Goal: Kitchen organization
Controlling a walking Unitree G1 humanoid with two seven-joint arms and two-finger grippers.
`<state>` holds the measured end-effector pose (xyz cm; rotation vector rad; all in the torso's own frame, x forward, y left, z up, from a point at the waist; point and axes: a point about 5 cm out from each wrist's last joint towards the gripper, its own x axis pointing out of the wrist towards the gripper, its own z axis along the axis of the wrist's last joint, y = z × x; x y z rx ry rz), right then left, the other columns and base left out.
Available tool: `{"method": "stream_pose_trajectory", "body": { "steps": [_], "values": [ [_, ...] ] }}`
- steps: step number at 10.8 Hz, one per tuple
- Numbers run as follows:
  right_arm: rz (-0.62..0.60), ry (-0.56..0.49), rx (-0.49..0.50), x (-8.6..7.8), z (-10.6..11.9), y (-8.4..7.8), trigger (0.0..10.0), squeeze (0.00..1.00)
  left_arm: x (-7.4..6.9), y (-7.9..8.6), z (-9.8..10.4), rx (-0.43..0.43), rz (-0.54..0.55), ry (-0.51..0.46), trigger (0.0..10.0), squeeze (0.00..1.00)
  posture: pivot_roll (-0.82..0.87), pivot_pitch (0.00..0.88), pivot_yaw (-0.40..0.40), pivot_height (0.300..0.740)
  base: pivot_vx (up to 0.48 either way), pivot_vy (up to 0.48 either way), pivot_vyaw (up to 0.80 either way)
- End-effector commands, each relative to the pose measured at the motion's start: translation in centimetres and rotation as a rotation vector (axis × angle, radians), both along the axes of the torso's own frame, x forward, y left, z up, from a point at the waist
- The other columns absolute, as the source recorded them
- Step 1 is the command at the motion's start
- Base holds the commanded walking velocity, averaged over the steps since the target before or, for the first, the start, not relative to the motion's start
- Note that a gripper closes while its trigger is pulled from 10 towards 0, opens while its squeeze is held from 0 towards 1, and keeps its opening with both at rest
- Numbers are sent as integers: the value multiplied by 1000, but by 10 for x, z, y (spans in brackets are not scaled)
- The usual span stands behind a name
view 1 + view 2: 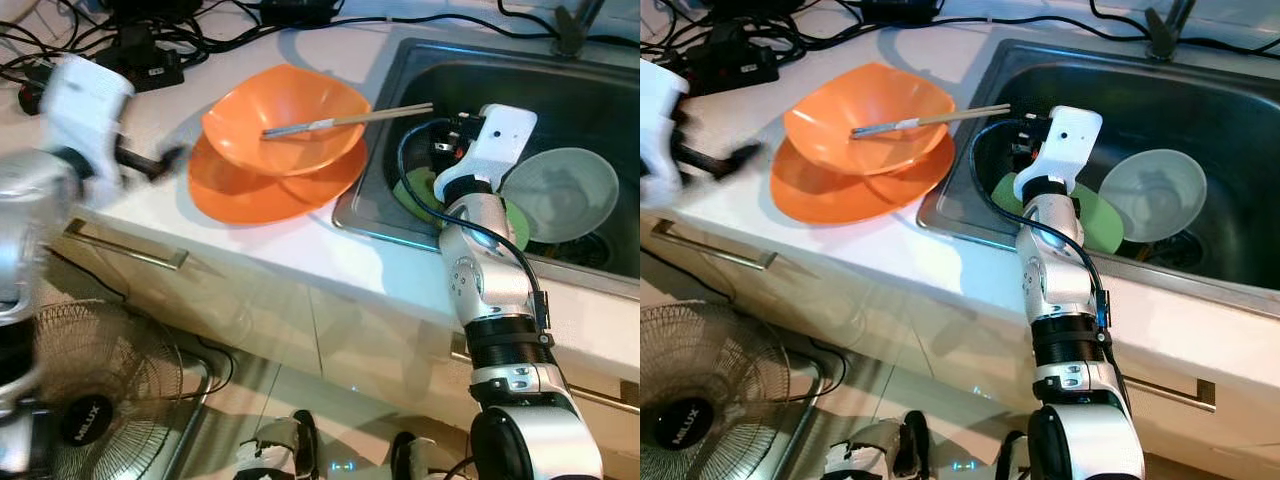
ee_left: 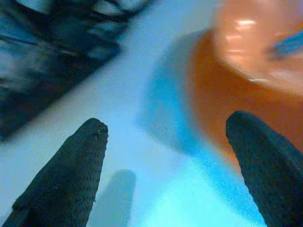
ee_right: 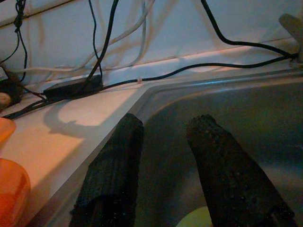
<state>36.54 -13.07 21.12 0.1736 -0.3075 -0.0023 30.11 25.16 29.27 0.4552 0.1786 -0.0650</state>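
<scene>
An orange bowl (image 1: 285, 115) sits on an orange plate (image 1: 250, 195) on the white counter, beside the sink (image 1: 580, 90). A pair of chopsticks (image 1: 350, 120) lies across the bowl, its tips reaching over the sink's edge. My left gripper (image 2: 168, 122) hovers open over the counter just left of the plate, blurred in the eye views (image 1: 150, 165). My right gripper (image 3: 166, 123) is open above the left part of the sink, with nothing between its fingers. Under that arm in the sink lie a green plate (image 1: 415, 190) and a pale grey bowl (image 1: 560, 190).
Black cables and a power strip (image 1: 150, 50) crowd the back of the counter. A tap base (image 1: 572, 30) stands behind the sink. Below the counter are drawer handles (image 1: 130, 250), and a floor fan (image 1: 90, 400) at the lower left.
</scene>
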Motion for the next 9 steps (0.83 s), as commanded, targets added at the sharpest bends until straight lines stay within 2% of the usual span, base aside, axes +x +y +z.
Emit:
{"method": "stream_pose_trajectory", "body": {
  "steps": [1,2,3,4,5,6,8,9],
  "values": [
    [-1,-5,11,1,-1,-1,10000,0,2,6,16,94,71,-144,10000,0,198,151,75,740,0,0,0],
    [-18,-5,8,1,-1,-4,10000,0,6,-6,32,114,56,-318,10000,0,194,151,75,740,0,0,0],
    [-35,0,-1,1,-3,-8,10000,0,7,-29,42,138,-11,-441,10000,0,183,145,72,740,0,0,0],
    [-66,2,-9,1,-3,-17,10000,0,7,-63,51,98,-148,-543,10000,0,158,137,71,740,0,0,0],
    [-108,1,-24,2,-2,-30,10000,0,11,-86,46,90,-243,-564,10000,0,141,128,70,740,0,0,0],
    [-131,2,-39,2,-2,-38,10000,0,15,-97,41,74,-276,-564,10000,0,131,122,70,740,0,0,0],
    [-230,-8,-120,0,1,-70,10000,0,26,-130,24,-41,-393,-549,10000,0,103,103,72,740,0,0,0],
    [-261,-6,-130,-1,2,-79,10000,0,29,-142,17,-58,-439,-533,10000,0,95,97,70,740,0,0,0]
  ]
}}
